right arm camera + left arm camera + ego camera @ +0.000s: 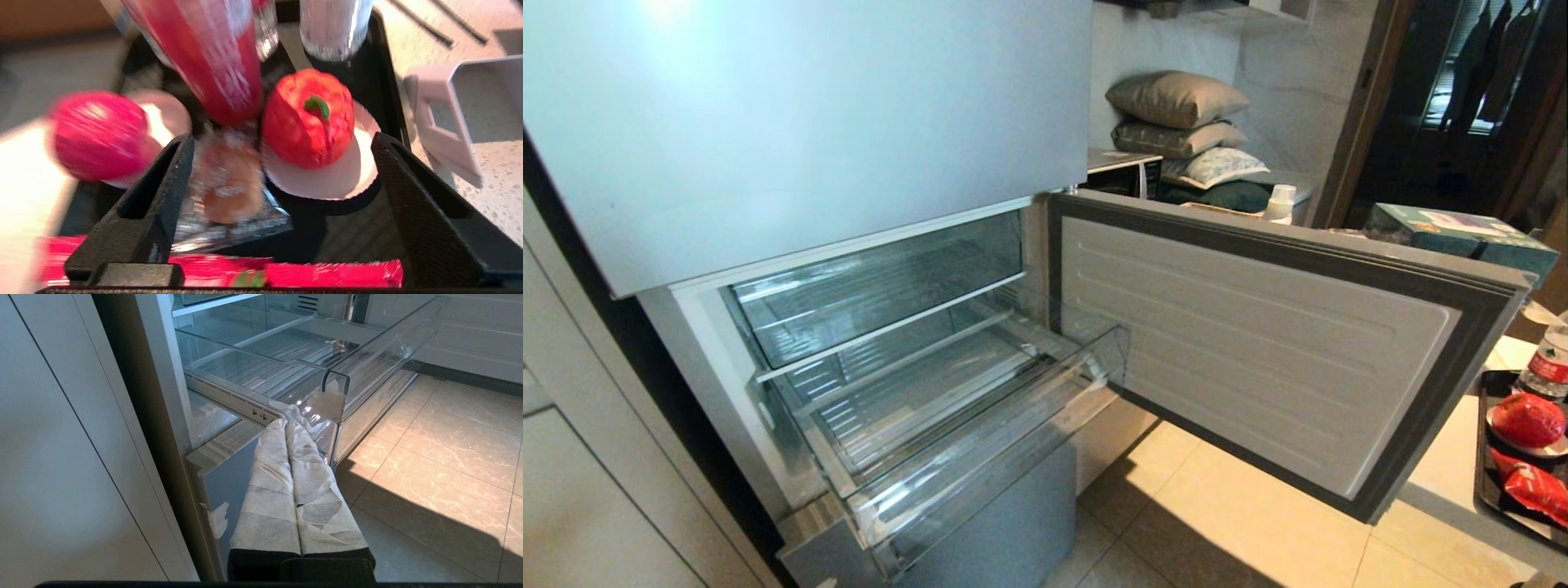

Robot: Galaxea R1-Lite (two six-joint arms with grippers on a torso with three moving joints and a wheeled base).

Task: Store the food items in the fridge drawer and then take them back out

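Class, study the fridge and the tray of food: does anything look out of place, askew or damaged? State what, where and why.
One oddity: a scrap of whitish tape is stuck on the front corner of the pulled-out fridge drawer, which looks improvised. Otherwise nothing stands out: the drawer sits level, and the red pepper-like item rests upright on its plate on the black tray.

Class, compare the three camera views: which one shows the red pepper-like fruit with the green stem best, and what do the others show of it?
The right wrist view: the red fruit sits close up on its white plate, stem visible, framed by the open right gripper. The head view shows it small at the right edge. The left wrist view does not show it.
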